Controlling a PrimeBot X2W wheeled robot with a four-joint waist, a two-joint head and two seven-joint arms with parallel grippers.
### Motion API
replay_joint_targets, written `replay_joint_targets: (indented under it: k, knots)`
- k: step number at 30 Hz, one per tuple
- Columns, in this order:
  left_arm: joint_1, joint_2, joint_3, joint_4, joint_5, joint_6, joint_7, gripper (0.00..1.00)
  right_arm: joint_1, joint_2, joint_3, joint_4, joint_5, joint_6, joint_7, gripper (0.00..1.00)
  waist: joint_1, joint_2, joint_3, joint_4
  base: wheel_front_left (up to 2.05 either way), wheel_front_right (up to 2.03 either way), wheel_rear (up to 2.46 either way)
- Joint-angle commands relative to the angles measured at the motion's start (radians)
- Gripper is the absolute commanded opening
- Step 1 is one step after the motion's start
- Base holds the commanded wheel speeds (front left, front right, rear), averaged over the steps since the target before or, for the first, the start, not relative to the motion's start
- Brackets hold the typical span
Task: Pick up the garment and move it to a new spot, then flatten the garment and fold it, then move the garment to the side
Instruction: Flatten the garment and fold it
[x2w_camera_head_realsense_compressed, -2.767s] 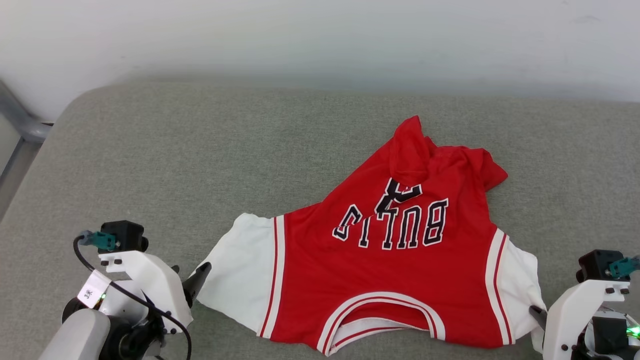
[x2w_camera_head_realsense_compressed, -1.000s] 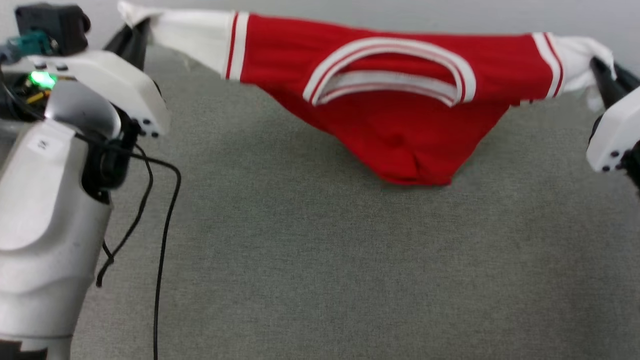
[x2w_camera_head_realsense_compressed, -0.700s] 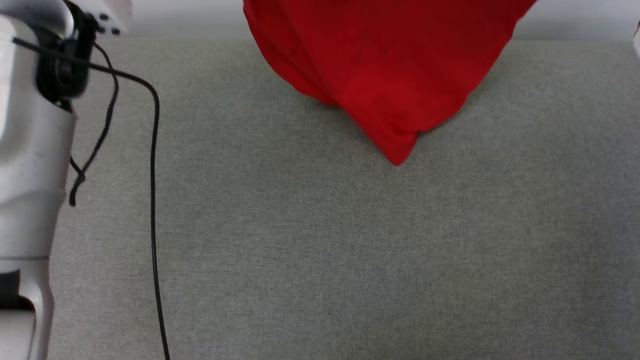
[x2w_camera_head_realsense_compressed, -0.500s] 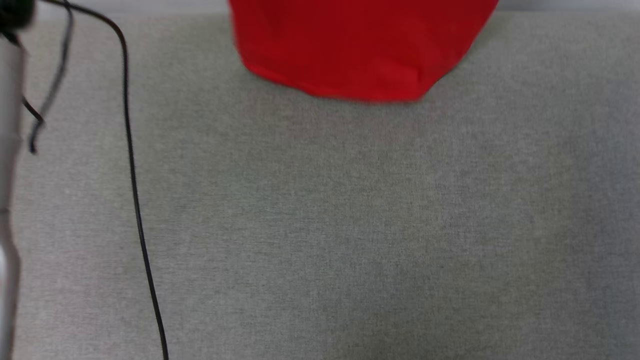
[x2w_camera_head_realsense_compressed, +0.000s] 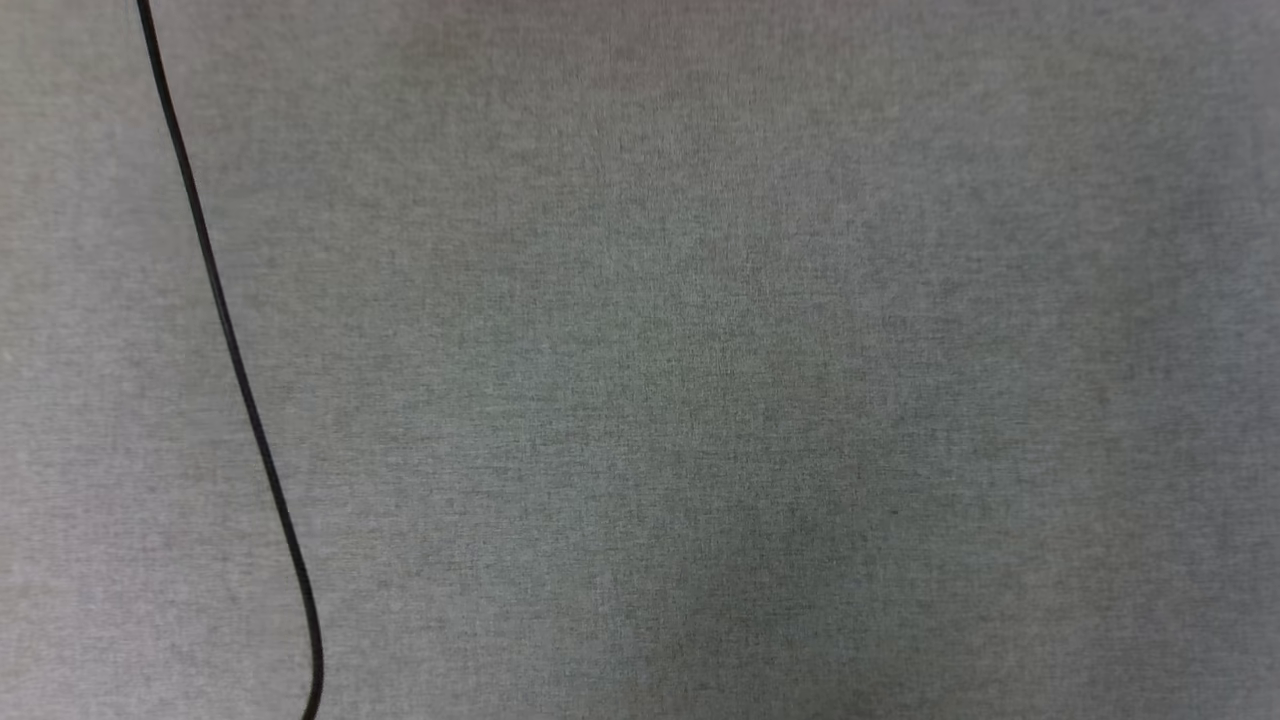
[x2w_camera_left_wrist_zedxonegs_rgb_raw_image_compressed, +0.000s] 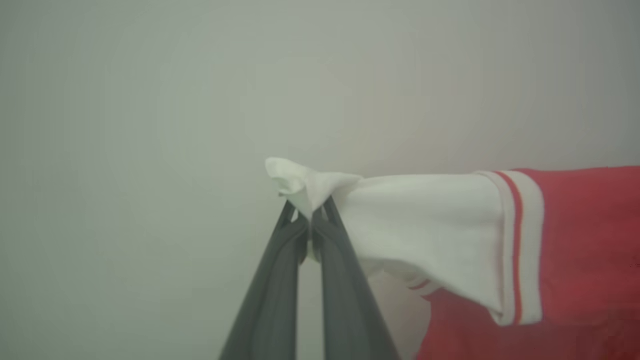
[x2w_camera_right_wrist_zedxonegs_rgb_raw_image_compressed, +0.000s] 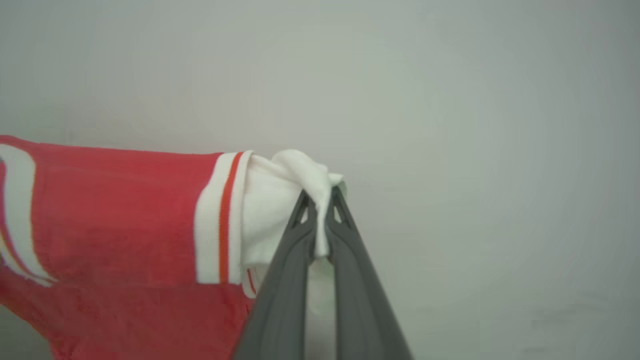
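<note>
L pincer (x2w_camera_left_wrist_zedxonegs_rgb_raw_image_compressed: 310, 210) on garment (x2w_camera_left_wrist_zedxonegs_rgb_raw_image_compressed: 580, 235) (red, wht-sleeved)

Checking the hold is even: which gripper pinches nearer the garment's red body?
Right. The right gripper pinches bunched sleeve close beside the red of the garment; the left gripper holds the other sleeve's tip, a stretch of white away.

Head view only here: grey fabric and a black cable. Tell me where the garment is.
Observer: The left gripper is shut on the tip of a white sleeve; the garment hangs in the air from it, before a pale wall.
Operator: Report the right side.
Observer: The right gripper is shut on the other white sleeve, which is bunched at its fingertips.
</note>
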Motion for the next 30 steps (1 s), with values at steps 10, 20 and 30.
replay_joint_targets:
  k: [10, 20, 30]
  knots:
    - [0.096, -0.054, 0.027, 0.196, -0.081, -0.049, -0.091, 0.00, 0.035, 0.068, -0.020, 0.244, 0.030, -0.002, -0.108, 0.00, -0.0002, 0.0000, 0.069, 0.001, 0.00, 0.00, 0.00]
    - [0.315, -0.129, 0.008, 0.272, -0.147, -0.076, -0.139, 0.00, 0.249, 0.058, -0.023, 0.404, 0.128, -0.002, -0.205, 0.00, -0.0002, 0.0000, 0.013, 0.036, 0.00, 0.00, 0.00]
    - [0.682, -0.091, 0.091, 0.042, -0.135, -0.067, -0.146, 0.00, 0.617, 0.024, 0.083, 0.304, 0.277, -0.002, -0.244, 0.00, -0.0002, 0.0000, -0.162, 0.031, 0.00, 0.00, 0.00]
